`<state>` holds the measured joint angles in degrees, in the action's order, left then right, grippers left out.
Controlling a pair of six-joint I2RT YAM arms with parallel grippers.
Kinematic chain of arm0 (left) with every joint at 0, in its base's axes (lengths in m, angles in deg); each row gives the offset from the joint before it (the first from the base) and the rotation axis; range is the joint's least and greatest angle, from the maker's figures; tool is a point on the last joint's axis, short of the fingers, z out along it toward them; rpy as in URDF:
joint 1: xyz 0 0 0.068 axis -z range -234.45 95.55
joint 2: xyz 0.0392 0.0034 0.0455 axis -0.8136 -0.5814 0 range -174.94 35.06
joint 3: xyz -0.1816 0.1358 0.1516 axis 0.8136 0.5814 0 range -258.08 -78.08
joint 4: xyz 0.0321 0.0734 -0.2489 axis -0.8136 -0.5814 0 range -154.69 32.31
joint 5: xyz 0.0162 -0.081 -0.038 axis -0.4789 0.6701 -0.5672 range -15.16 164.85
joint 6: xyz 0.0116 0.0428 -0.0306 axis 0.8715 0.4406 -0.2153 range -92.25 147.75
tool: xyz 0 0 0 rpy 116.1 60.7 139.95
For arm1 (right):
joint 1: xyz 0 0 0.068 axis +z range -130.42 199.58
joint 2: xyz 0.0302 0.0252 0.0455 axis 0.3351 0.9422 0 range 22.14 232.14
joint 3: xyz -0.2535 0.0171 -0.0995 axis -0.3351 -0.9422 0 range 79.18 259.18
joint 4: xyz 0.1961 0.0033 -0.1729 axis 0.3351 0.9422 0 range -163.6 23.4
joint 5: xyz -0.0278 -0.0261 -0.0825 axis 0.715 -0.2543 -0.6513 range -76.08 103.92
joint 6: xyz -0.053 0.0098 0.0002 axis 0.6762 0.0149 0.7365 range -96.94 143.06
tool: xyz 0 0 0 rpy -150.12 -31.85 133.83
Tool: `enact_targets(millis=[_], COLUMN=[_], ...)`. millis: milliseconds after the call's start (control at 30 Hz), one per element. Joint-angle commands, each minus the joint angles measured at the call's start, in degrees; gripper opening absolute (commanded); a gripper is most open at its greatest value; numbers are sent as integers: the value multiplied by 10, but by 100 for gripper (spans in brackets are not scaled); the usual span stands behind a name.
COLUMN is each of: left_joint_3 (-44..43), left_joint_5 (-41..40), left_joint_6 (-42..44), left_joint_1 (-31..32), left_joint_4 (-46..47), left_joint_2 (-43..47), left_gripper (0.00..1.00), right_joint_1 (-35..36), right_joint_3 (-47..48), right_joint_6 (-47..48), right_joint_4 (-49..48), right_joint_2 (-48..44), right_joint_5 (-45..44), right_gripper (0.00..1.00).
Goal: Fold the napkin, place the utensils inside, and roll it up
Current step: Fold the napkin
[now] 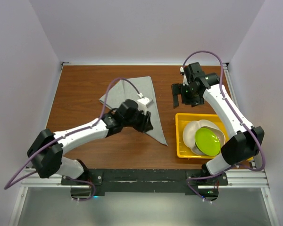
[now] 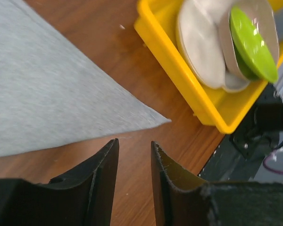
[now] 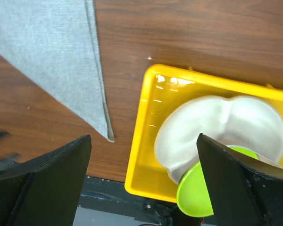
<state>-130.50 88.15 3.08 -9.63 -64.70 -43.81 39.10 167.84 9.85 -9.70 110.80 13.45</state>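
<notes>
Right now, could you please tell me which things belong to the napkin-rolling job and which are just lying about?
For the job: grey napkin; no spoon in view.
Lying about: yellow tray, white dishes, green plate.

One grey napkin (image 1: 144, 85) on one tabletop (image 1: 85, 94). One yellow tray (image 1: 180, 139), holding one green dish (image 1: 207, 141) and a stack of pale dishes (image 1: 192, 132) (two rounded edges show, so at least two, but the overlap hides the exact count). Two arms, the left arm (image 1: 80, 132) and the right arm (image 1: 226, 108). Each carries one pincer, making two, the left pincer (image 2: 134, 142) and the right pincer (image 3: 144, 139). Each pincer has two fingers, four in all.
</notes>
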Motion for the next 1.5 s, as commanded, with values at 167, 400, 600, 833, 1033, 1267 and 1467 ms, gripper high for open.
enact_targets(millis=[167,400,600,833,1033,1267,1467], left_joint_3=[-43,-40,-60,-87,-87,-93,-90], left_joint_5=[-86,-127,-144,-149,-145,-146,-198], left_joint_6=[131,180,204,227,231,221,215], left_joint_1=[158,200,209,210,212,214,214], left_joint_4=[27,101,116,109,106,111,108], left_joint_2=[-124,-172,-206,-245,-262,-291,-290], left_gripper=[37,41,45,45,47,48,33], right_joint_1=[-4,-11,-14,-17,-19,-20,-20], right_joint_3=[80,93,66,70,65,54,45], right_joint_6=[-65,-61,-57,-50,-44,-46,-48], right_joint_4=[51,77,85,86,83,76,72], right_joint_2=[-59,-95,-118,-118,-118,-121,-123], right_joint_5=[-23,-28,-21,-11,-6,3,3], right_gripper=[98,98,98,98,98,98,98])
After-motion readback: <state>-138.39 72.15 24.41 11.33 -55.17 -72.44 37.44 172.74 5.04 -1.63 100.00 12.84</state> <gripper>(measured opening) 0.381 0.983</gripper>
